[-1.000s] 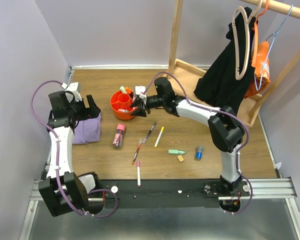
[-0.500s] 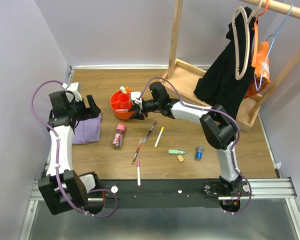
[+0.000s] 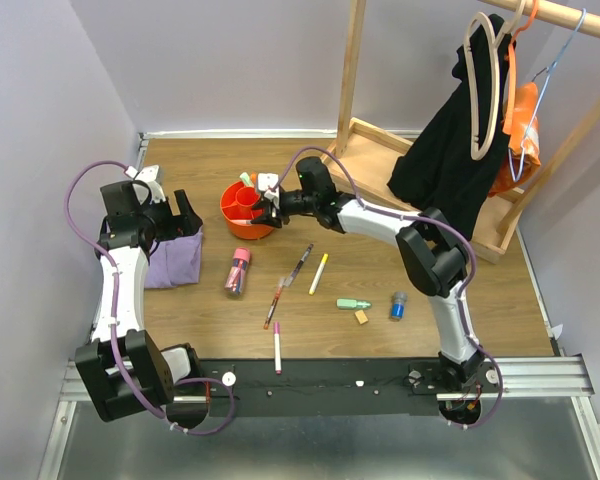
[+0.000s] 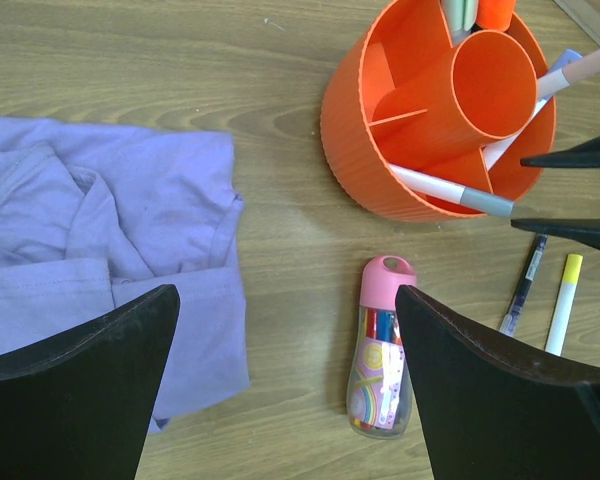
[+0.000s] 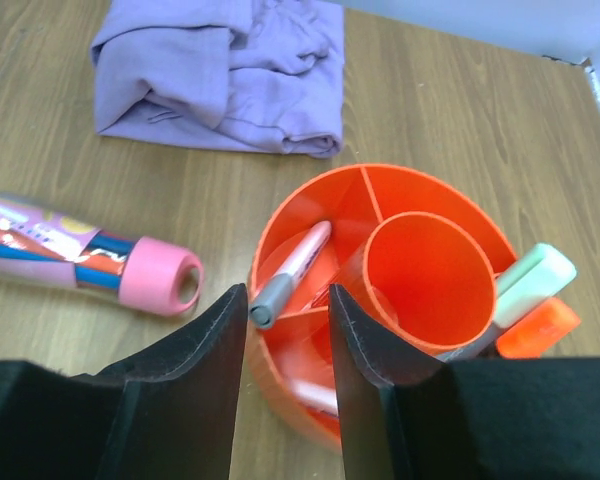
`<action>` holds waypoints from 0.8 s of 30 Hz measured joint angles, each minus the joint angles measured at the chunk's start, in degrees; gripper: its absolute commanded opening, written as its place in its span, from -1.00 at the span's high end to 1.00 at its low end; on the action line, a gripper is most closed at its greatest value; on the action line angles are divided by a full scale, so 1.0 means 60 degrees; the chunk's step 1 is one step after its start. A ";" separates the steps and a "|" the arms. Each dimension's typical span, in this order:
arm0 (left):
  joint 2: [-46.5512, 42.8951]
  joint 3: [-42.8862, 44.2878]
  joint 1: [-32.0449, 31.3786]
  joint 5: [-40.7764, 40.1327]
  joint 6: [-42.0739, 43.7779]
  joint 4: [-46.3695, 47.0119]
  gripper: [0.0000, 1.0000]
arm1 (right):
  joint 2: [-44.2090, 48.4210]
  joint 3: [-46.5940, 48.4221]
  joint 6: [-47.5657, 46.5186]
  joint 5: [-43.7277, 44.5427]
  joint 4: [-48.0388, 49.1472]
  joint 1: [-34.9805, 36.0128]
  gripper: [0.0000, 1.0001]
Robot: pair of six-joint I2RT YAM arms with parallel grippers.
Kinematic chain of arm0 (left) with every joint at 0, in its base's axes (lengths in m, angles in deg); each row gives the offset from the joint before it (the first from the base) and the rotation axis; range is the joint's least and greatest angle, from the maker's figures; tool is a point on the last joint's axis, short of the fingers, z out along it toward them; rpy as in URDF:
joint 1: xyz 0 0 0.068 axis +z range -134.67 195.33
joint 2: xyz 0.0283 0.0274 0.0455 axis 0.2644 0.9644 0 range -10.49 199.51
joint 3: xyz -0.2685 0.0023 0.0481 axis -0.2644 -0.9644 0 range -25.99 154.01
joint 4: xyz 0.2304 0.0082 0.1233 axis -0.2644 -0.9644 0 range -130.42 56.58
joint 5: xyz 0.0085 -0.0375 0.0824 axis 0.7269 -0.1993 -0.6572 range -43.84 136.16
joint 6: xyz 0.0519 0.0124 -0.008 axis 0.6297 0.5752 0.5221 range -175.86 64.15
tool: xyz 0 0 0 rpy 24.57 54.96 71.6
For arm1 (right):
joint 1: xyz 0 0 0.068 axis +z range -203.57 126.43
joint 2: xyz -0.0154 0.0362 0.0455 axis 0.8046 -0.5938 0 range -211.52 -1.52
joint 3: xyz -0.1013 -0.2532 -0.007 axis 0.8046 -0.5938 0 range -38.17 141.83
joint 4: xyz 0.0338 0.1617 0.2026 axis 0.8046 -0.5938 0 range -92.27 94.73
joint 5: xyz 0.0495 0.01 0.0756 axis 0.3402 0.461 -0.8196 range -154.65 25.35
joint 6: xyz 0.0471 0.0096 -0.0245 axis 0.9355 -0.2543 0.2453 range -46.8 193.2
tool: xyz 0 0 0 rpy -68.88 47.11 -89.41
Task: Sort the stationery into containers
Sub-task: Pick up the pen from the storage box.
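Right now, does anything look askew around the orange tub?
One pen lies slanted in the orange tub, its grey tip poking over the rim. The pink-capped tube lies on its side on the table nearby.

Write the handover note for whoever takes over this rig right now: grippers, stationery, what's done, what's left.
Left gripper: open, empty, over the edge of the purple cloth.
Right gripper: jaws apart at the rim of the orange tub, clamping nothing; the end of the grey-tipped marker lies between them.
Done: that marker, a green highlighter and an orange highlighter sit in the tub's outer compartments. The central cup looks empty.
To do, all loose on the table: pink-capped tube, black pen, yellow marker, pink pen, white pen, green marker, eraser, blue cylinder.
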 measured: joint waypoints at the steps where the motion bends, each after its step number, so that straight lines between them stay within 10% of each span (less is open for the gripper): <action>1: 0.0036 0.0000 0.0000 0.0000 0.0000 0.0025 -0.96 | -0.0055 0.0084 0.0007 0.0000 0.0000 0.0000 0.11; 24: 0.0299 0.0000 -0.0004 -0.0004 0.0004 0.0193 -0.96 | -0.0619 0.1133 -0.0331 -0.0073 -0.1752 0.0004 0.15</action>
